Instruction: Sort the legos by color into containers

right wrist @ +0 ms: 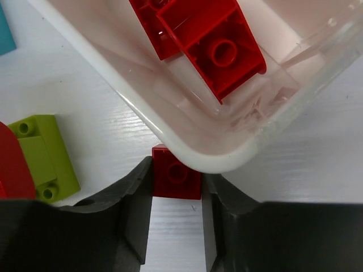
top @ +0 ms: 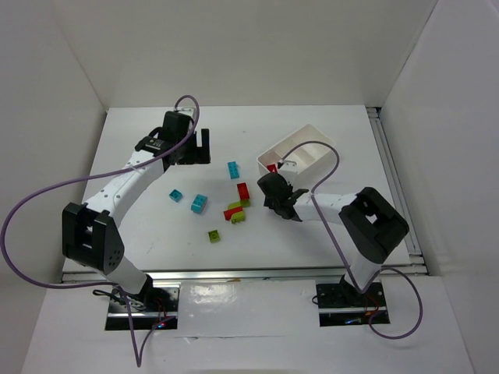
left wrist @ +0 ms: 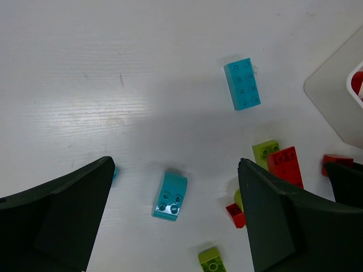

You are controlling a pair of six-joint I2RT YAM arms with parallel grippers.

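Your right jaws are clenched on a small red brick (right wrist: 176, 179), with one dark finger (right wrist: 131, 212) pressed against each of its sides. That brick sits just beside the rounded near-left corner of the white tray (right wrist: 211, 161), and its far edge slips out of sight under the rim. You cannot tell from these views whether it rests on the table (top: 140, 156) or is lifted off it. Inside the tray, in the compartment at that same corner, lie two red bricks (right wrist: 218, 51), touching each other. The tray stands toward the far right corner of the table, turned at an angle to the edges.

Your left jaws are released and spread wide, hanging above the far left part of the table.

The loose legos lie scattered about the middle of the table. A long cyan brick (left wrist: 243, 84) lies closest to the far edge. A curved cyan brick (left wrist: 171, 195) lies nearer the left edge, and a small cyan brick (top: 175, 195) lies further left again. A lime brick (left wrist: 265, 150) touches a flat red brick (left wrist: 285, 166) close to the right jaws. A lone lime brick (top: 214, 234) lies closest to the near edge.
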